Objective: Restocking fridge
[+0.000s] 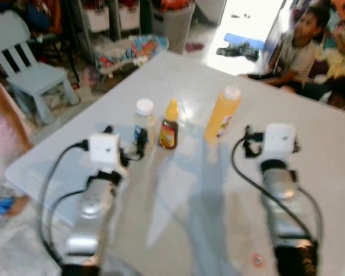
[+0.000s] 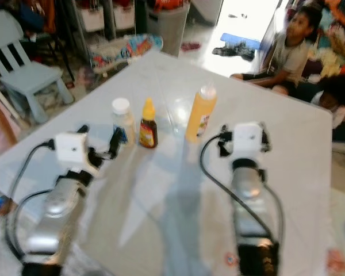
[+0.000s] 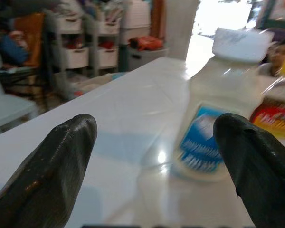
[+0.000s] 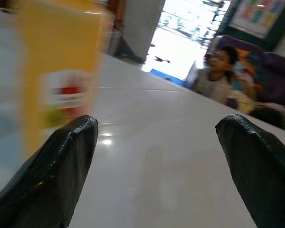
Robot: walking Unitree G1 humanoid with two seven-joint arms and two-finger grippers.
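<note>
Three bottles stand in a row on the white table (image 1: 178,201): a clear bottle (image 1: 144,119) with a white cap and blue label, a small dark sauce bottle (image 1: 169,127) with a yellow cap, and a tall orange bottle (image 1: 221,114). My left gripper (image 1: 125,137) is open just short of the clear bottle (image 3: 213,118), which stands ahead near one finger (image 3: 256,166). My right gripper (image 4: 156,142) is open and holds nothing, to the right of the orange bottle (image 4: 61,80) and a little nearer to me.
A pale blue child's chair (image 1: 29,63) stands off the table's far left corner. One person (image 1: 296,49) sits on the floor beyond the far right edge, another in pink (image 1: 3,132) at the left edge. Storage drawers (image 1: 109,17) line the back.
</note>
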